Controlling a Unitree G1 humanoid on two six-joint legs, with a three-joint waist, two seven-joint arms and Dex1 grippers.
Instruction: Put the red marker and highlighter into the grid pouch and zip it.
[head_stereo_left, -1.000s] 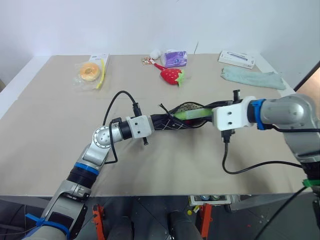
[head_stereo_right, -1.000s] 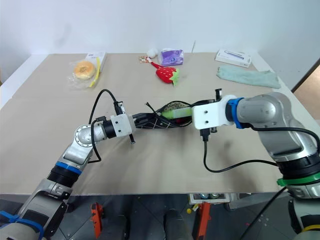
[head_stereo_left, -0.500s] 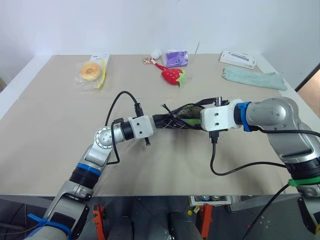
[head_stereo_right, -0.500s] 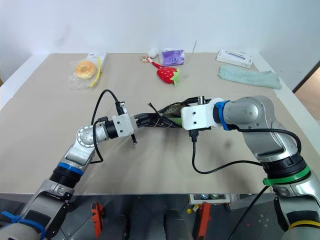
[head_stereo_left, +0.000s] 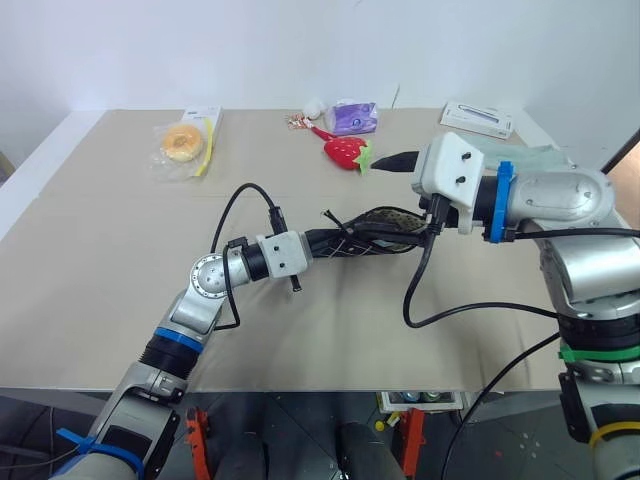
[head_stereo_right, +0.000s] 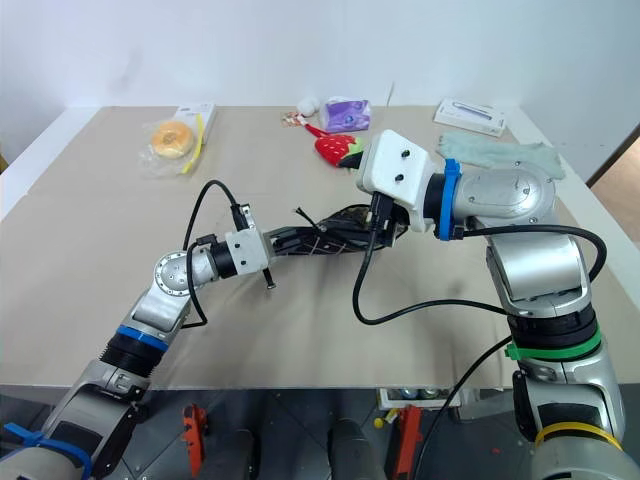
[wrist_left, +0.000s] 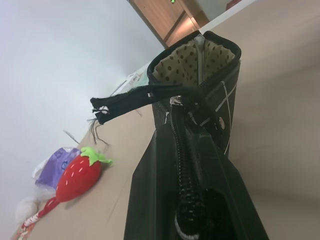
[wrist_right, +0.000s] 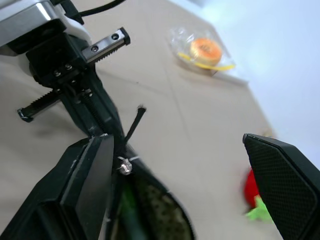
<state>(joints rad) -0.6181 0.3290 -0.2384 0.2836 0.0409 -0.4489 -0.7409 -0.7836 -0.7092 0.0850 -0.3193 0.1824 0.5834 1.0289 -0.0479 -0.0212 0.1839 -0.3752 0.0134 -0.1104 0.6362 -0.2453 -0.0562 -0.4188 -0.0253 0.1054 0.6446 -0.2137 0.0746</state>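
Grid pouch is held above the table, its end clamped in my closed left gripper so its mouth stays accessible; my right gripper spread empty just above that mouth

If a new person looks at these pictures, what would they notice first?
Probably the grid pouch, held open above the middle of the table by the shut left gripper. Next, the open right gripper raised above its mouth, and the red strawberry toy behind.
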